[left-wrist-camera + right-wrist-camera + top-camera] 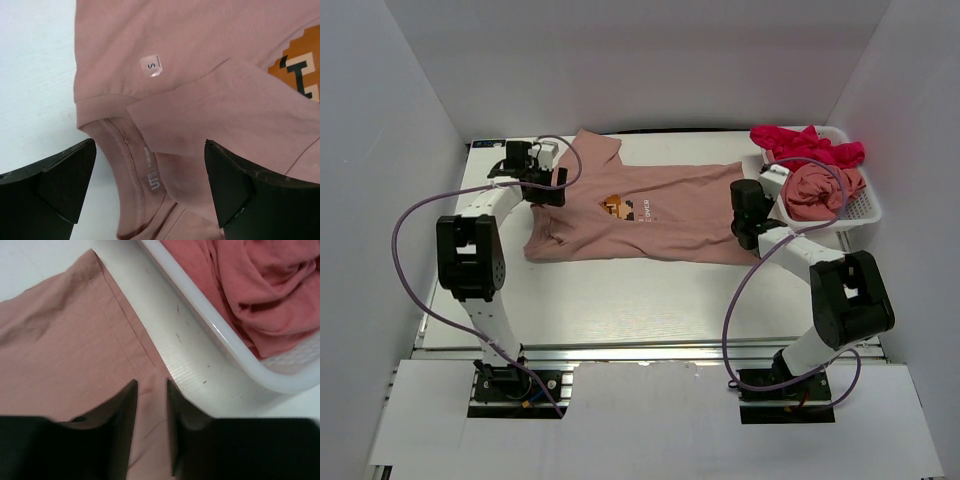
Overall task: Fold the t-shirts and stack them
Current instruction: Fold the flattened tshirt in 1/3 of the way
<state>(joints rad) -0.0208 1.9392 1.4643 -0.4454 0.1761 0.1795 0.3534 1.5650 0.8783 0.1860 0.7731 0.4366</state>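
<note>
Dusty-pink t-shirt [690, 215] is lying spread flat on the white desk [620, 300], front side up, pixel-art print [618, 207] showing, collar [125, 165] pointing to the left and hem [120, 310] to the right. One sleeve is lying folded over the chest beside a clear "S" size sticker [151, 65]. Left pincer [150, 149] is hovering over the collar with its fingers standing wide apart, gripping nothing. Right pincer [151, 390] is sitting at the hem edge with only a narrow gap between its fingers; the cloth below is lying flat, not lifted. White mesh basket [220, 336] is standing just beside the hem, holding a crumpled salmon t-shirt [815, 190], with a magenta t-shirt [805, 145] draping over its far rim.
</note>
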